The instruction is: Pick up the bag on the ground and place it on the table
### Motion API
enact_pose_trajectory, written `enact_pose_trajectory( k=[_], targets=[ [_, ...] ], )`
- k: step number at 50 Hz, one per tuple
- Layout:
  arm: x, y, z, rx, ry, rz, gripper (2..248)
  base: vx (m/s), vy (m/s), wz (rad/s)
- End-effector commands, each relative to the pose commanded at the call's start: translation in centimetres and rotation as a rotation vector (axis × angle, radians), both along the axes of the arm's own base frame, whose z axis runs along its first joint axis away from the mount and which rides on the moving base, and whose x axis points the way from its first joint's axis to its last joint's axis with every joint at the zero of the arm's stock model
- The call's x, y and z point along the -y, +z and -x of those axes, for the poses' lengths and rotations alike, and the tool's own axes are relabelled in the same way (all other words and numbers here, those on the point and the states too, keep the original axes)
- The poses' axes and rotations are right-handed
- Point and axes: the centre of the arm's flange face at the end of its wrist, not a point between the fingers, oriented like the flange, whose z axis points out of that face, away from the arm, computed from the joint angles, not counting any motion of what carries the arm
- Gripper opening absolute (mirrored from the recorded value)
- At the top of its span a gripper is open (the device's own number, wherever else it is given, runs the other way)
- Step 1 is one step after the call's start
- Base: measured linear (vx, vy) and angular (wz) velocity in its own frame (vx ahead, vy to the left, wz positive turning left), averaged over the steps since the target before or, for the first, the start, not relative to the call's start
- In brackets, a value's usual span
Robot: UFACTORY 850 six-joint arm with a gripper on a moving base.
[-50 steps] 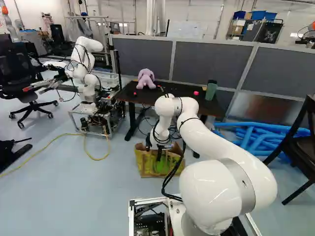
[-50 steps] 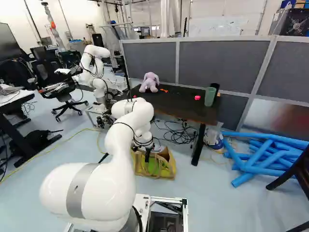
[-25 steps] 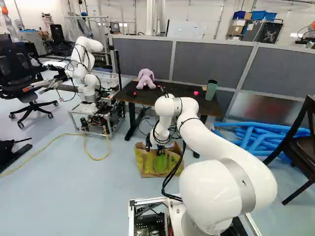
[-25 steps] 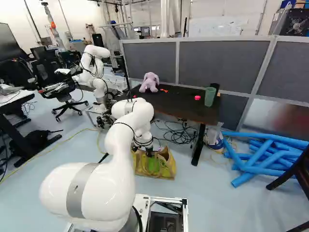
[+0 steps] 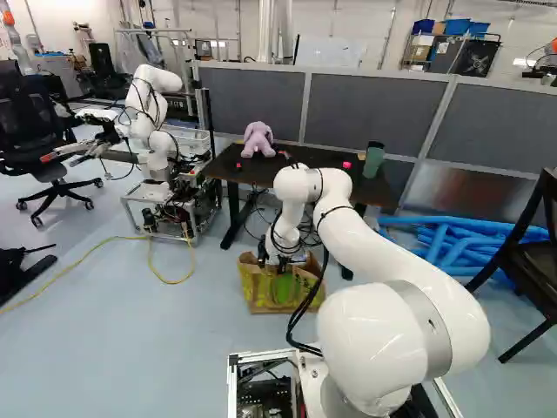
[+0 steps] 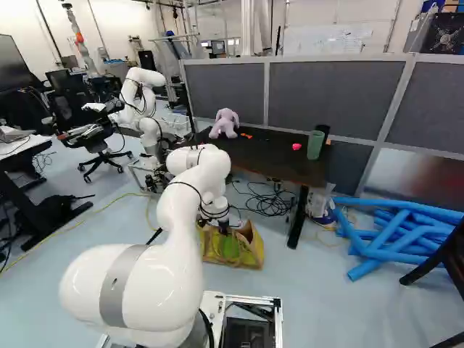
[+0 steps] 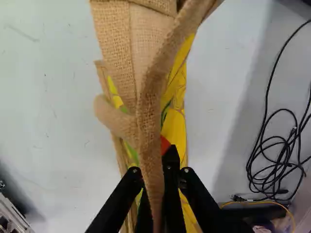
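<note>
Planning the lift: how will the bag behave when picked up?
The bag will probably flex: its coarse cloth handle bends and curls. Its open mouth may sag inward when lifted. Weight unclear; contents don't show.

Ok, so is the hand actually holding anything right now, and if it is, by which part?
Yes, the bag: the hand has it by a burlap handle, pinched between its two fingers.

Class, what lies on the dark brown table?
On the table: a lilac plush toy, a green cup, a black object behind it, a small pink object, a small orange one, a red one. In the left base view my white arm covers part of it.
</note>
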Motion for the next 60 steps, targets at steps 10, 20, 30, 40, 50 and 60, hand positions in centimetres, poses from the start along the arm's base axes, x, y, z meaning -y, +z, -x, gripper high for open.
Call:
enact_pose_trajectory(
  k=[10,20,30,40,50,60],
  targets=[
    [0.0,1.5,0.8,-0.014,-0.014,0.000,21,0.000,0.000,0.000],
    [0.0,3.1,1.5,-0.026,-0.036,0.000,21,0.000,0.000,0.000],
    [0.0,4.6,2.0,-0.033,-0.066,0.000,21,0.000,0.000,0.000],
    [0.1,6.1,2.2,-0.031,-0.099,-0.001,21,0.000,0.000,0.000],
    [0.1,7.6,2.3,-0.027,-0.131,-0.003,21,0.000,0.000,0.000],
    [0.2,9.2,2.4,-0.022,-0.165,-0.004,21,0.000,0.000,0.000]
  ],
)
